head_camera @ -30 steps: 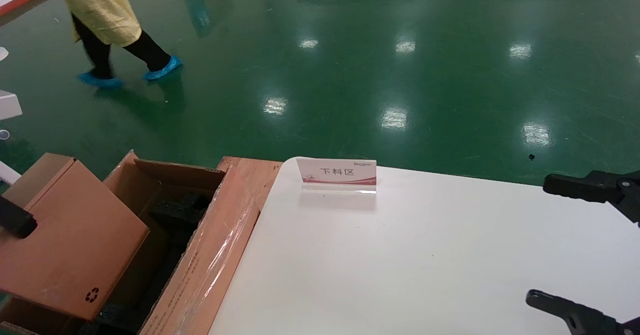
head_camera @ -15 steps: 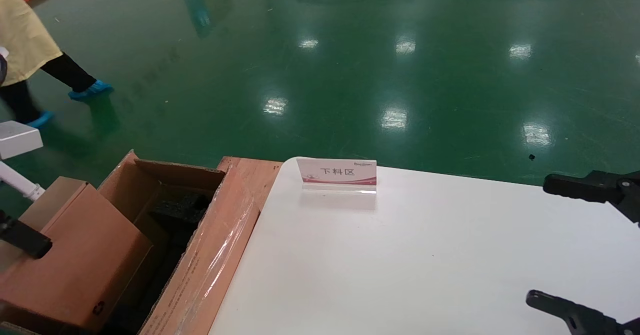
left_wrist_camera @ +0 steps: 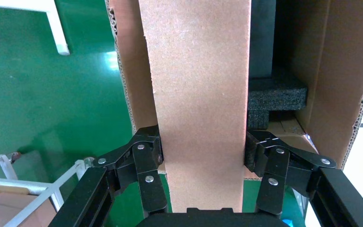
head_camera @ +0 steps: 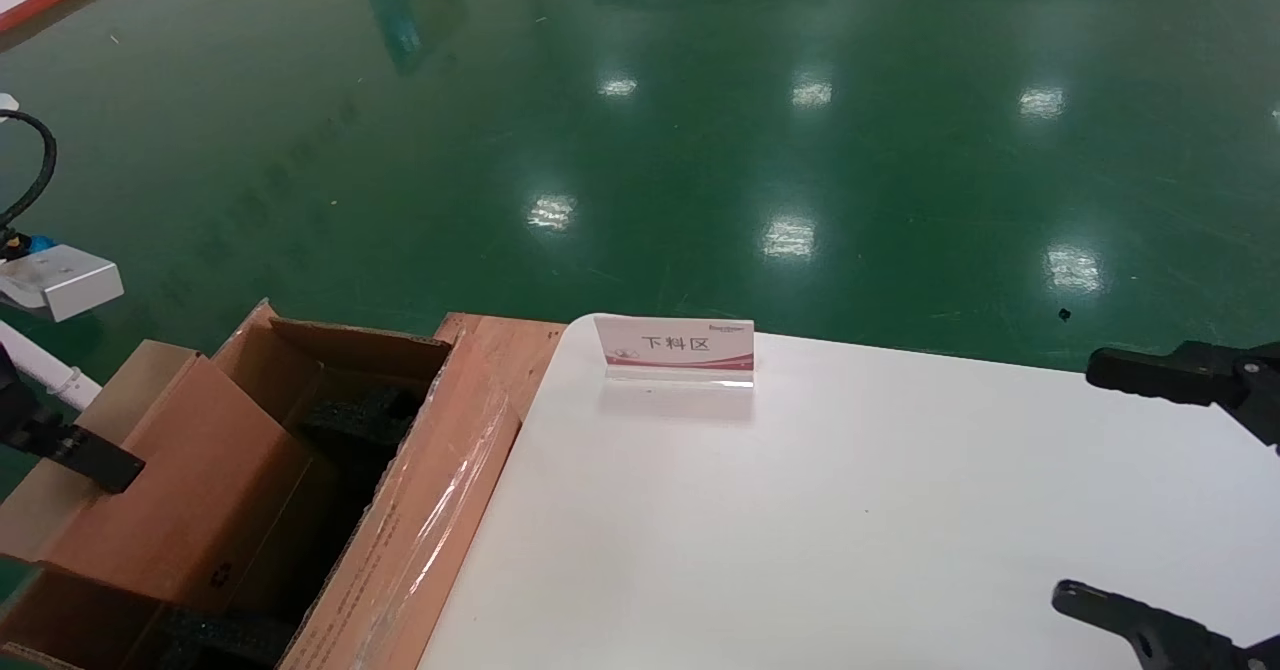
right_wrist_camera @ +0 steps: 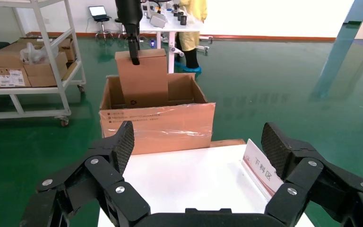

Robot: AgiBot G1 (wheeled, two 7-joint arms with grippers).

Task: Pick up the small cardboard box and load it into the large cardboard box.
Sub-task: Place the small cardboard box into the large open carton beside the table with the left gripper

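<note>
The small cardboard box (head_camera: 170,490), plain pinkish-brown with a faint recycling symbol, hangs tilted with its lower end inside the large cardboard box (head_camera: 440,490). My left gripper (left_wrist_camera: 201,151) is shut on the small box, one finger on each side face. One black finger (head_camera: 95,458) of my left gripper shows in the head view. The right wrist view shows the small box (right_wrist_camera: 142,82) standing out of the large box (right_wrist_camera: 156,125). Black foam (left_wrist_camera: 276,94) lies inside the large box. My right gripper (head_camera: 1100,485) is open and empty over the table's right side.
A white table (head_camera: 850,510) holds a small sign (head_camera: 675,345) at its far edge. A wooden pallet corner (head_camera: 505,345) shows beside the large box. A shelf cart with cartons (right_wrist_camera: 28,61) and a person in yellow (right_wrist_camera: 189,28) stand beyond, on the green floor.
The small box has sunk lower into the large box, and my left finger has moved right with it. The person in yellow has walked out of the head view. The right arm is still.
</note>
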